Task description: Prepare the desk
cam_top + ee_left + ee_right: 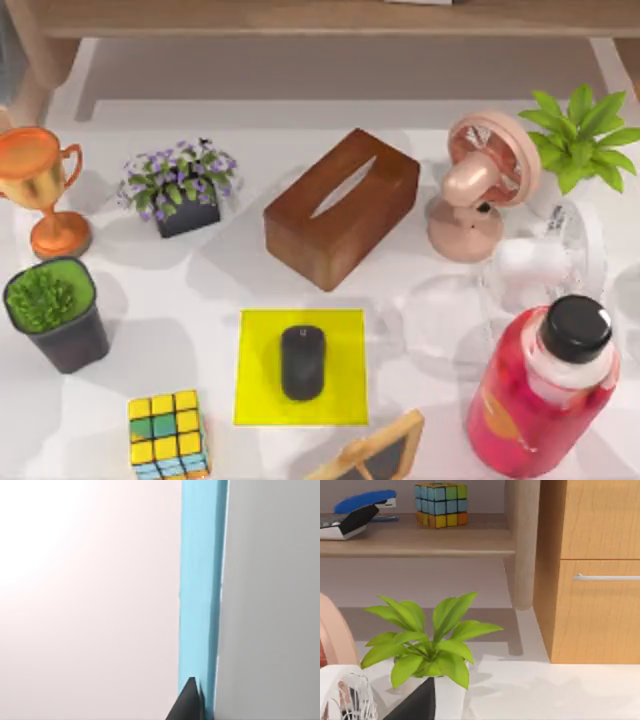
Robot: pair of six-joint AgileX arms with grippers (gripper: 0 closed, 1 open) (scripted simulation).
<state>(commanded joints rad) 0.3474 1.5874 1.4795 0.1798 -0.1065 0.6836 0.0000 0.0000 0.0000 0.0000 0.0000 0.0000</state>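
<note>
Spreading across the top view, the desk (200,270) is the broad white surface under everything. Taking the black mouse (302,361) as the dial's centre, an orange trophy (40,185) stands at ten o'clock by the left edge, with a dark pot of green moss (55,312) at nine. A purple flowering plant (180,188) sits at eleven and a colour cube (168,433) at eight. The mouse lies lengthwise on the yellow mat (345,340). A brown tissue box (342,208) lies skewed at twelve, and a small framed chalkboard (375,455) pokes in at five. A pink fan (485,185) stands at one, a white fan (548,258) at two, a leafy plant (580,135) beyond them, and a red bottle with a black cap (540,390) at three to four.

The left gripper (187,705) shows as a dark tip against a blue strip (200,580); I cannot tell how its jaws stand. The right gripper (415,705) shows a dark tip near the leafy plant; its jaws likewise cannot be told.
</note>
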